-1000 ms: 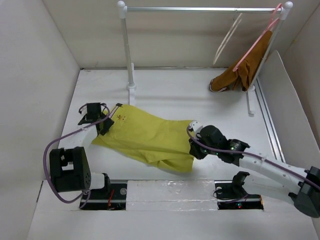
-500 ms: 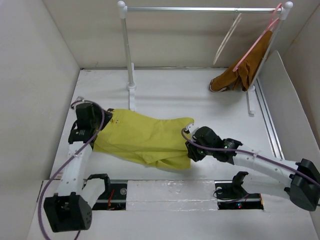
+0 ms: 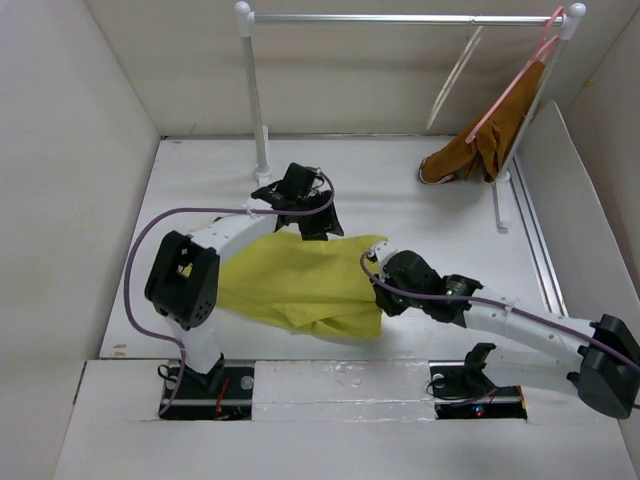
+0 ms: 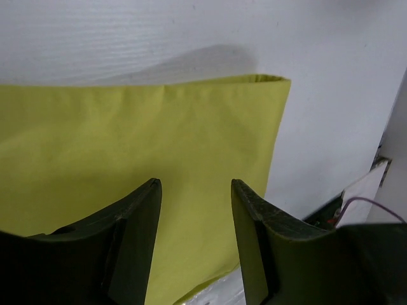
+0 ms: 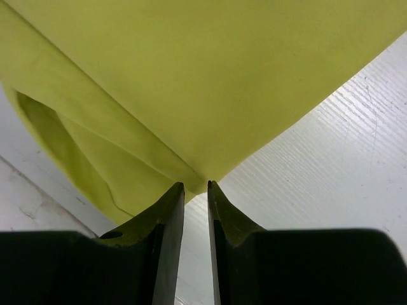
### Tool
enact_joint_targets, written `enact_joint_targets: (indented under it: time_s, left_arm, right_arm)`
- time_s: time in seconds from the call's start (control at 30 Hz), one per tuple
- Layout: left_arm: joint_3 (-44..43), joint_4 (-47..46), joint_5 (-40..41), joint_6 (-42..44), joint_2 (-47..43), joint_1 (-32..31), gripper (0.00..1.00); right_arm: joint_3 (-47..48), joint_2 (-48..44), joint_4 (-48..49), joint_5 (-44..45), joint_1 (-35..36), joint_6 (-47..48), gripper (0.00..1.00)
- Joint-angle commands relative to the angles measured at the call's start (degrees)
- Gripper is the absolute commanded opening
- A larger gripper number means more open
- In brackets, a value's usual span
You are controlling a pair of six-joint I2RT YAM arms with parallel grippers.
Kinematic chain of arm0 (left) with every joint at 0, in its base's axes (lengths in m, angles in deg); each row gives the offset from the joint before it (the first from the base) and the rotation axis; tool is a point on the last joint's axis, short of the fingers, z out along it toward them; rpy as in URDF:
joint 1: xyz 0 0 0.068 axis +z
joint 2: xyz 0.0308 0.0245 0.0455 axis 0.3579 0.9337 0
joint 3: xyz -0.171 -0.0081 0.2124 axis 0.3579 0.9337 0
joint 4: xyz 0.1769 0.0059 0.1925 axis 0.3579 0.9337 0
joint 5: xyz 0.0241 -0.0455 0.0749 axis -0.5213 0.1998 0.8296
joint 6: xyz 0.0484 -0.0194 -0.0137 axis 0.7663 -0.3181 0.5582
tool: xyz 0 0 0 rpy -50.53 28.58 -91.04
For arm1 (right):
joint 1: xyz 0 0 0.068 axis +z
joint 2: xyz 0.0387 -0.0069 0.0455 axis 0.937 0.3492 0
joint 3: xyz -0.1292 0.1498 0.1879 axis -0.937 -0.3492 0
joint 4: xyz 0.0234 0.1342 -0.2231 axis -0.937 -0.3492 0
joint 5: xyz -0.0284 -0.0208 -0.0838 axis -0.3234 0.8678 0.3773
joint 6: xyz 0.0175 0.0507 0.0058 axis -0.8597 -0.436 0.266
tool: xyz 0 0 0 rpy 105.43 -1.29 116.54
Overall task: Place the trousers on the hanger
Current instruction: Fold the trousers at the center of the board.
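Note:
The yellow-green trousers [image 3: 300, 285] lie spread flat on the white table; their waistband is hidden. My left arm reaches across them, and my left gripper [image 3: 322, 225] hovers over their far edge. In the left wrist view this gripper [image 4: 194, 184] is open above the cloth [image 4: 127, 140] with nothing between its fingers. My right gripper [image 3: 380, 298] is at the trousers' right end. In the right wrist view its jaws [image 5: 195, 184] stand a narrow gap apart, with a folded corner of the cloth [image 5: 210, 70] just at the tips. The cream-white hanger [image 3: 455, 75] hangs on the rail.
A metal rail [image 3: 400, 18] on white posts [image 3: 258, 100] spans the back. A pink hanger [image 3: 510, 85] at its right end carries a rust-brown garment [image 3: 480, 150]. White walls close in on the left, back and right.
My left gripper has left the trousers' left end and swung far right, over their far edge. The right gripper has crept slightly left along the cloth's right end.

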Motion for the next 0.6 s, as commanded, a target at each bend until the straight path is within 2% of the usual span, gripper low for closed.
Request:
enact_joint_targets:
  time_s: [0.0, 0.03, 0.2, 0.33, 0.57]
  left_arm:
    - [-4.76, 0.8, -7.38, 1.98, 1.33, -2.74, 0.44]
    - [-7.82, 2.64, -6.77, 2.77, 3.87, -5.45, 0.44]
    - [-14.26, 3.27, -7.91, 2.79, 10.83, -11.36, 0.44]
    - [-13.31, 0.12, -8.08, 0.5, 13.03, -12.51, 0.44]
    - [-12.07, 0.02, -6.77, 0.67, 14.44, -12.51, 0.44]
  right_arm:
    - [-0.3, -3.26, 1.78, -0.34, 0.63, -1.25, 0.27]
    - [-0.3, -3.52, 1.52, -1.03, 0.63, -1.25, 0.27]
    - [-1.0, -1.69, 2.3, -1.92, 0.63, -0.11, 0.31]
    - [-0.3, 1.13, 3.36, -4.03, 0.11, 0.59, 0.31]
    - [-1.35, 2.27, 3.98, -1.66, 0.63, -0.28, 0.29]
